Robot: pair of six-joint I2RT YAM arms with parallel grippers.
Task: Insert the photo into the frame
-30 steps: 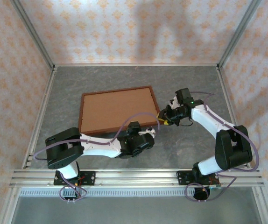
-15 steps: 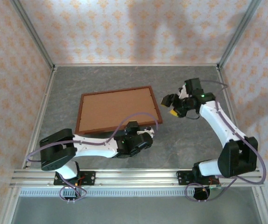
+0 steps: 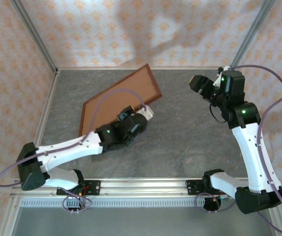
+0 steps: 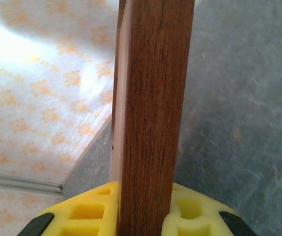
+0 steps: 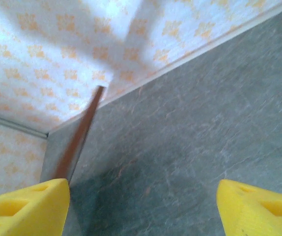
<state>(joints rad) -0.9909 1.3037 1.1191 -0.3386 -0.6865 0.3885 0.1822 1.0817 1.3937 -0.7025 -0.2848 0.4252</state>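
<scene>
We see a grey table [image 3: 190,147] walled in by orange-patterned wallpaper [image 3: 131,34]. Our left gripper's [image 4: 146,214] yellow pads [image 4: 87,211] are clamped on the wooden edge of the frame [image 4: 153,98], which is tilted up left of the table's middle, far corner highest. Our right gripper [image 5: 141,209] hangs raised, well apart from the frame, fingers [image 5: 25,204] spread wide, holding nothing.

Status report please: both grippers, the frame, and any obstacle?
Left gripper shut on the frame edge. Right gripper open, apart from it. Frame tilted, brown back facing up. No obstacle seen.
</scene>
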